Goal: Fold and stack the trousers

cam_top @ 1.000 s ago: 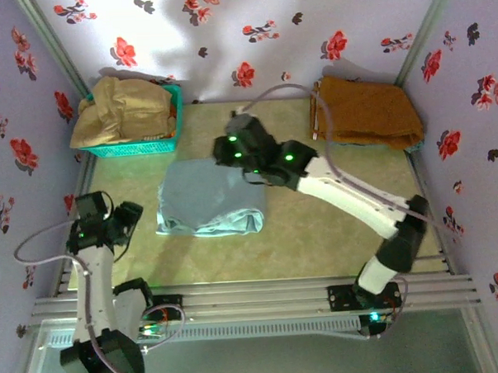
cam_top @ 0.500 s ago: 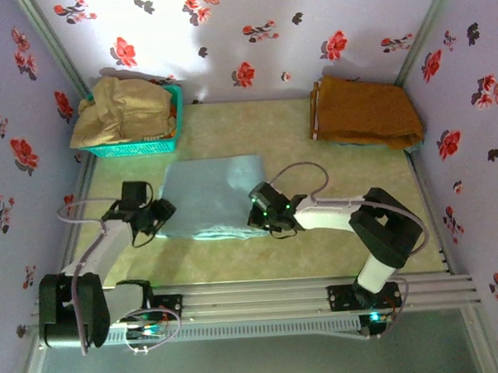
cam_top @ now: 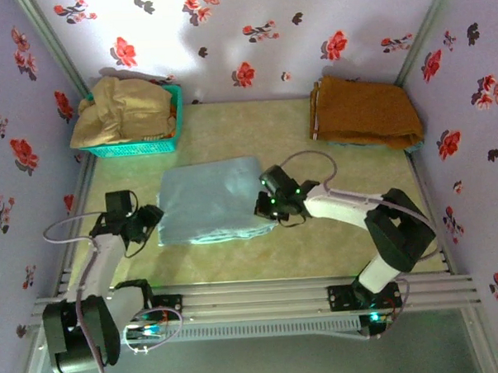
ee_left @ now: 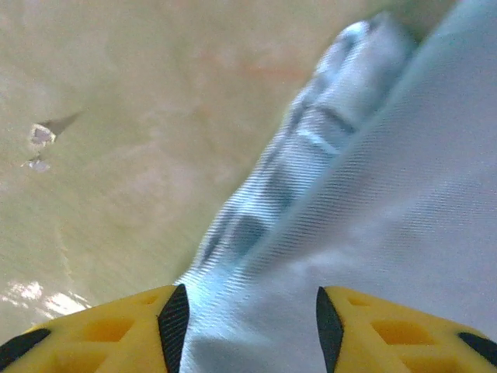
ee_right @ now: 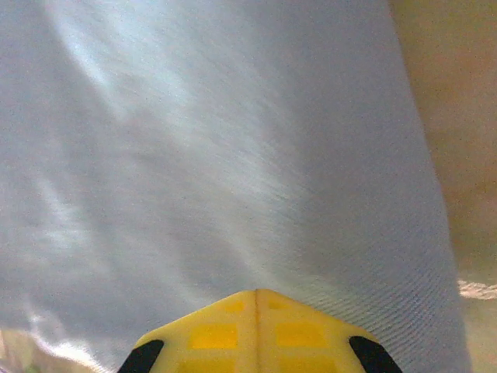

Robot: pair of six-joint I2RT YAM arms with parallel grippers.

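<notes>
Pale light-blue thin-fabric trousers (cam_top: pixel 210 199) lie folded mid-table (cam_top: pixel 317 241). My left gripper (cam_top: pixel 151 214) sits at their 9 o'clock edge, jaws partly apart over the cloth. My right gripper (cam_top: pixel 264 207), jaws closed together, is at their 3 o'clock edge. A teal plastic basket (cam_top: pixel 140 147) of beige-tan cloth (cam_top: pixel 121 105) at 10 o'clock and a folded orange-brown garment (cam_top: pixel 366 111) at 1 o'clock are both well clear.

The right pincer (ee_right: pixel 256 300), tips joined, hovers over pale-blue trousers (ee_right: pixel 217 140).

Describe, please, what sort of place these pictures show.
Likely a small robot test booth for folding laundry: flowered walls box in the table, a metal rail runs along its near edge, and folded trousers lie near a basket of clothes.
</notes>
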